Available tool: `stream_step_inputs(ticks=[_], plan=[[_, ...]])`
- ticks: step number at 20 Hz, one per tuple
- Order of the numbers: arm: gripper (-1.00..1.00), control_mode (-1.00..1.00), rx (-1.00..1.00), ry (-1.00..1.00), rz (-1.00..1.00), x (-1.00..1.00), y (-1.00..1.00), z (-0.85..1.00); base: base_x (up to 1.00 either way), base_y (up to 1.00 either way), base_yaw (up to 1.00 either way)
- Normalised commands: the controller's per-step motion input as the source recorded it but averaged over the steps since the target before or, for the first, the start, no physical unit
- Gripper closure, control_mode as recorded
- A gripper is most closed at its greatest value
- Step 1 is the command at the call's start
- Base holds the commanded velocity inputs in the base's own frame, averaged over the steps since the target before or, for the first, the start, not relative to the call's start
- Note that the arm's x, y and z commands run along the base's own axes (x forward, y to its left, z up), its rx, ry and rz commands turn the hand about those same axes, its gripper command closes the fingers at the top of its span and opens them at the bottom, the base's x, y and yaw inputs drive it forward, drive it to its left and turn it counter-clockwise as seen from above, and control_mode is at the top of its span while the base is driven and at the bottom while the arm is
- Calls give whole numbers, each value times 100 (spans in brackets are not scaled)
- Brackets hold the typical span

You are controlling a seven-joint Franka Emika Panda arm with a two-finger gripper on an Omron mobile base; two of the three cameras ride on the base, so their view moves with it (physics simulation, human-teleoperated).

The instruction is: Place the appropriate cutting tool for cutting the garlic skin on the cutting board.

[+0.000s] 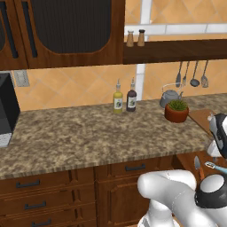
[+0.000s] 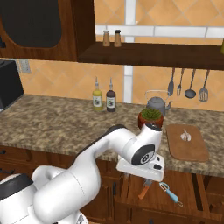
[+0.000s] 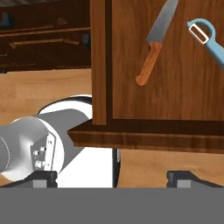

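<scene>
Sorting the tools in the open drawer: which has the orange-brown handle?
The knife, with its grey pointed blade; the peeler beside it is light blue with a looped head.

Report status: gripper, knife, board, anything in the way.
Gripper open, empty, above open drawer. Knife in drawer beside blue peeler, untouched. Garlic sits on cutting board. Nothing blocking the knife.

Even, shadowless rendered light, warm and fairly bright; edges look soft and pixelated, without glare.
</scene>
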Motion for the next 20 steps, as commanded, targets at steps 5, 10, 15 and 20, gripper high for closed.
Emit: stream_step_inputs(ticks=[5,10,15,20], plan=[[-100,-100,-1,0,1,-18,3,-44,0,0,0],[-100,-100,-4,0,5,18,16,-39,0,0,0],[-100,-100,-1,0,6,23,10,-51,0,0,0],[-100,-100,0,0,5,6,13,-49,0,0,0]])
